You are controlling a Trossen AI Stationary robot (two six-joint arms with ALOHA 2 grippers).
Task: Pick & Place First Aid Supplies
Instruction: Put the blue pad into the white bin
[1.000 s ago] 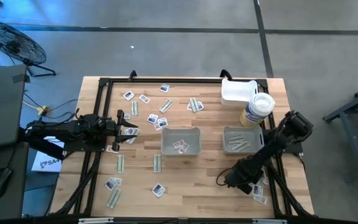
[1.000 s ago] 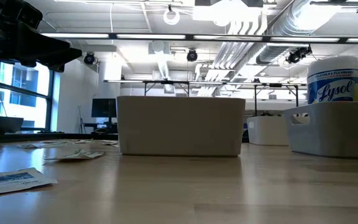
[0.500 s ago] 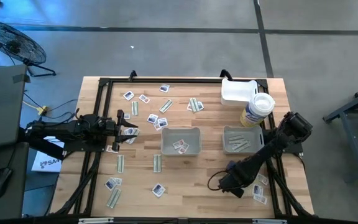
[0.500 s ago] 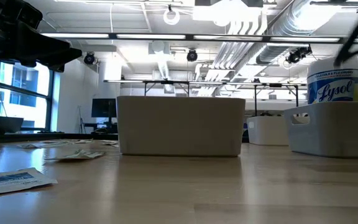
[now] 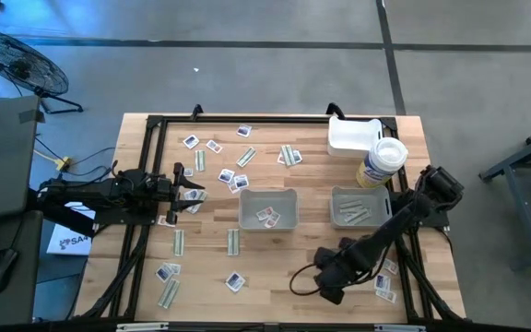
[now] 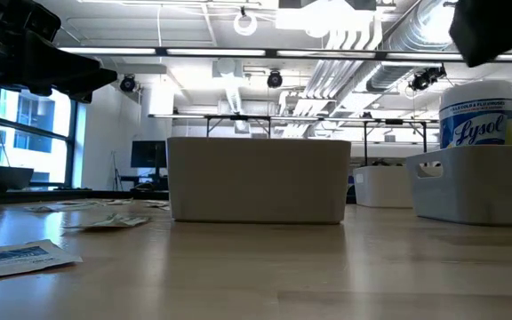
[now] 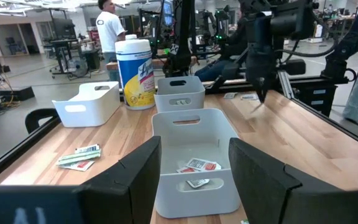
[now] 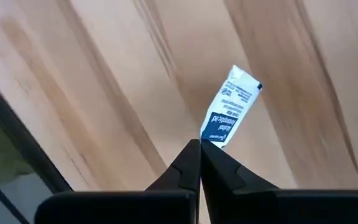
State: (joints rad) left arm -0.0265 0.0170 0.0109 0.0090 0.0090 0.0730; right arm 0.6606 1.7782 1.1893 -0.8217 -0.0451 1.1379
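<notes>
The small white packet (image 8: 232, 106) with dark print hangs from the tip of the right claw (image 8: 199, 149), pinched by one short edge only, with the rest of it sticking out free over the bare wood of the tabletop (image 8: 104, 74). It looks nearly weightless and thin as paper, a foil or paper sachet that will flex and flutter rather than hold its shape. Held by so little at the very tip, I'd judge it could swivel or slip out with a quick swing; a grip further in, across the middle of the flat face, would be surer, though from flat on the wood an edge or corner is about all a fingertip can catch.

From above, the right claw (image 5: 325, 281) sits low over the near part of the tabletop, in front of the two grey trays. The middle tray (image 5: 267, 210) already has a couple of squarish packets in it; the right-hand tray (image 5: 358, 205) holds a few long pale strips. A white round-lidded bottle (image 5: 383, 161) stands beside a white bin (image 5: 352, 136) at the far right.

More packets and strips (image 5: 238, 181) lie scattered across the left half. The left claw (image 7: 191, 180) waits there with its fingers partly open, holding nothing, facing the middle tray.
</notes>
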